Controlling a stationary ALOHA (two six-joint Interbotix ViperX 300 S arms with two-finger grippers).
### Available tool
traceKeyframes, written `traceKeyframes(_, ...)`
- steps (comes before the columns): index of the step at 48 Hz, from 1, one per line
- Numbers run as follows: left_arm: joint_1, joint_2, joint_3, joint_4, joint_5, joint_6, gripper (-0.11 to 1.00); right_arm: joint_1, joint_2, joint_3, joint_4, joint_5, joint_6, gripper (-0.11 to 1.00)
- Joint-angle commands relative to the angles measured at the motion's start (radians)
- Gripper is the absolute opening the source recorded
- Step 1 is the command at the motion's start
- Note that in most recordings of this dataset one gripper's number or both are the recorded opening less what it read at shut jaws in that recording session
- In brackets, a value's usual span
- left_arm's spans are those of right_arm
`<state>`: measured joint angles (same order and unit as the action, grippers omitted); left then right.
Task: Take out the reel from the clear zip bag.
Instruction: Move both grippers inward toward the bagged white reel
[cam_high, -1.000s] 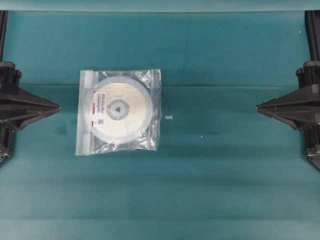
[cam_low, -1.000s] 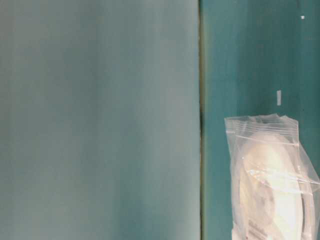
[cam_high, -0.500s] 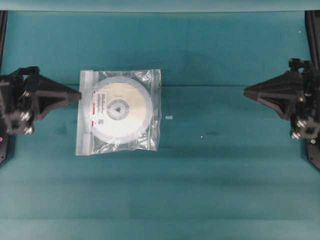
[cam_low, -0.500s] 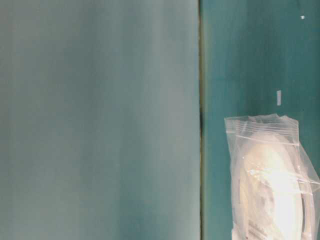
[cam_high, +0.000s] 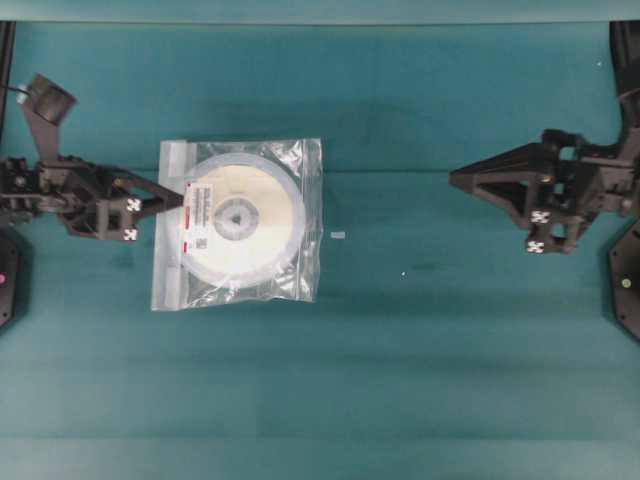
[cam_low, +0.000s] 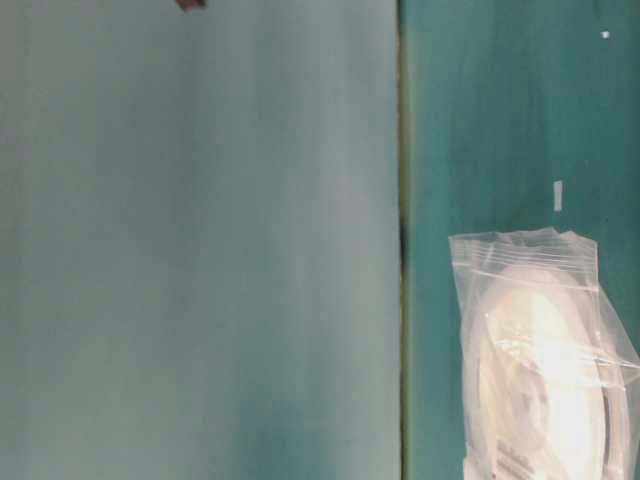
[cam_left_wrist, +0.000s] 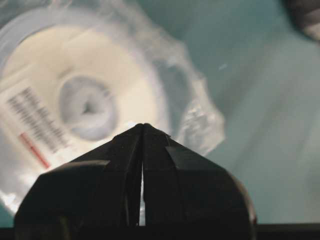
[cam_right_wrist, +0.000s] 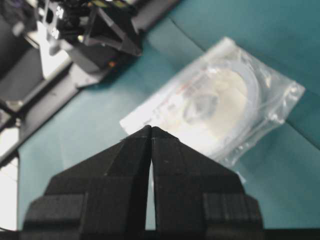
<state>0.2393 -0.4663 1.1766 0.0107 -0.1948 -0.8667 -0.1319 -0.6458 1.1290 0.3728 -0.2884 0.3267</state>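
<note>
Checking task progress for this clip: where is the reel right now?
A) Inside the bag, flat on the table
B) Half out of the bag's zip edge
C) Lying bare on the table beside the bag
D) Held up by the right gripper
A: the reel lies wholly within the bag, flat on the table, and neither shut gripper holds anything.

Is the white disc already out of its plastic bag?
No, in the view from above the disc lies fully inside the crinkled plastic bag, flat on the green table.
</note>
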Motion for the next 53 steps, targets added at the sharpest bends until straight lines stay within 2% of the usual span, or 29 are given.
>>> traceKeyframes(1,0.011,0.041,-0.002,0.003,-0.006,-0.002,-0.04,-0.002,0.044,-0.032,0.014,-0.002,0.012,0.01)
traceKeyframes(8,0.028,0.091,0.021,0.003,-0.041,-0.002,-0.04,-0.002,0.109,-0.063,0.035,0.003,0.023,0.01)
traceKeyframes(16,0.035,0.129,0.067,0.003,-0.173,-0.003,-0.03,-0.002,0.170,-0.098,0.038,0.015,0.028,0.01)
traceKeyframes(22,0.038,0.153,0.097,0.003,-0.224,-0.008,0.06,-0.003,0.202,-0.118,0.037,0.028,0.028,0.01)
traceKeyframes(26,0.044,0.160,0.103,0.003,-0.225,-0.008,0.20,-0.003,0.210,-0.124,0.037,0.028,0.028,0.01)
traceKeyframes(35,0.106,0.163,0.126,0.003,-0.232,-0.008,0.74,-0.003,0.210,-0.124,0.037,0.032,0.029,0.01)
traceKeyframes(38,0.109,0.163,0.133,0.005,-0.232,-0.008,0.89,-0.003,0.209,-0.124,0.037,0.040,0.029,0.01)
traceKeyframes(40,0.110,0.167,0.144,0.003,-0.233,-0.008,0.95,-0.003,0.209,-0.124,0.038,0.044,0.029,0.01)
traceKeyframes(48,0.110,0.175,0.181,0.003,-0.272,-0.008,0.86,-0.003,0.209,-0.126,0.038,0.048,0.029,0.01)
traceKeyframes(53,0.110,0.187,0.186,0.003,-0.287,-0.008,0.87,-0.003,0.210,-0.124,0.038,0.049,0.029,0.01)
